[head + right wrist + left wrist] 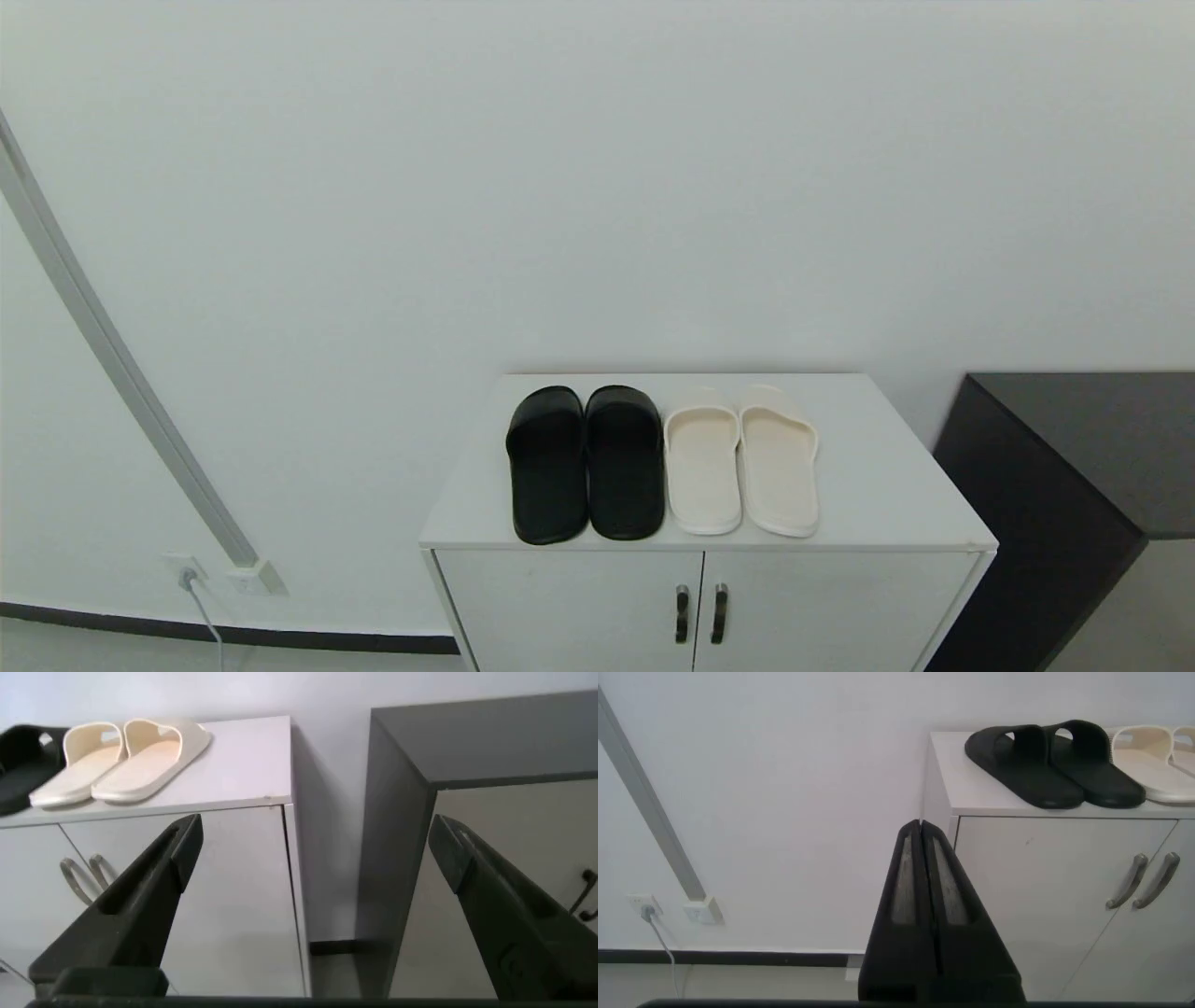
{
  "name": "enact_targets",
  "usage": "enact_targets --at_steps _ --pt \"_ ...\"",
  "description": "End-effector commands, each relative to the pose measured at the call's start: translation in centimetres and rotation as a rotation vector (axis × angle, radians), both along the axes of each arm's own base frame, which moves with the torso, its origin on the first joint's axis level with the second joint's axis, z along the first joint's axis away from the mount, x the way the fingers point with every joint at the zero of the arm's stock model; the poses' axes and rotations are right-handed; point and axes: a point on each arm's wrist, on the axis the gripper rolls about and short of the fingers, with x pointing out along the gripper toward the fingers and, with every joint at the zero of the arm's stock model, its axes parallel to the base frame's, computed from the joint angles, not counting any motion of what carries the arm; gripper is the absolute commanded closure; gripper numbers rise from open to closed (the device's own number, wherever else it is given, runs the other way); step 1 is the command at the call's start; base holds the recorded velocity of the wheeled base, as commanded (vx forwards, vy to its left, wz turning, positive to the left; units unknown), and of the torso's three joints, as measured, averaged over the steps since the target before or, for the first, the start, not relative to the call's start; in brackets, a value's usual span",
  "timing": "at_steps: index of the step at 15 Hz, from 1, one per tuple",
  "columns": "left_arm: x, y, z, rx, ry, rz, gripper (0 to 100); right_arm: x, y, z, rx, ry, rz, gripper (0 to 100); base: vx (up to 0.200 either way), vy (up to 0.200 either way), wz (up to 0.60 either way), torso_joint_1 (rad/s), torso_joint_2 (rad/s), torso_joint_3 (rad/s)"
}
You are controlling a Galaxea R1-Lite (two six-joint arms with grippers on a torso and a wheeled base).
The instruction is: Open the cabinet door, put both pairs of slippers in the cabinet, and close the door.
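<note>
Left pincer [922, 826] closed, empty, right pincer [315, 826] spread wide (also empty), head view: black slippers [585, 464], white slippers [742, 462] atop cabinet [887, 485]

Shut cabinet doors [569, 607] block the inside; dark unit [1046, 523] flanks its right.

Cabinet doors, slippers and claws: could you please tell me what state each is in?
Cabinet doors: both shut.
Black slippers: upright on the cabinet top.
White slippers: upright beside them.
Left claw: shut, empty.
Right claw: open, empty.
</note>
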Motion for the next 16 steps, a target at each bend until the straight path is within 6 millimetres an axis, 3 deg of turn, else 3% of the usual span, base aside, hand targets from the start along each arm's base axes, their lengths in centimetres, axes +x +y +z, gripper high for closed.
enact_targets --at_steps 1,4,5,6,9,12,16 --pt "0.0 0.0 0.0 -0.001 -0.001 0.001 100 0.0 0.0 0.0 -0.006 0.0 0.001 0 0.0 0.0 0.0 0.0 0.0 0.0" --pt "0.0 0.0 0.0 -0.001 -0.001 0.001 100 0.0 0.0 0.2 0.002 -0.011 -0.005 0 0.0 0.0 0.0 0.0 0.0 0.0" --pt "0.0 0.0 0.0 -0.001 -0.001 0.001 100 -0.8 0.0 3.5 0.053 -0.1 0.007 0 0.0 0.0 0.0 0.0 0.0 0.0" --pt "0.0 0.0 0.0 -0.001 0.002 -0.001 100 -0.4 -0.1 4.6 0.077 -0.031 0.028 0 0.0 0.0 0.0 0.0 0.0 0.0" --pt "0.0 0.0 0.0 -0.001 -0.001 0.001 100 1.4 0.2 3.7 0.024 0.18 0.153 0 0.0 0.0 0.0 0.0 0.0 0.0" --pt "0.0 0.0 0.0 -0.002 -0.001 0.001 100 4.3 0.5 5.0 -0.002 0.289 0.24 0 0.0 0.0 0.0 0.0 0.0 0.0" --pt "0.0 0.0 0.0 -0.008 -0.001 -0.001 100 10.1 2.1 7.0 -0.013 0.37 0.402 0 0.0 0.0 0.0 0.0 0.0 0.0"
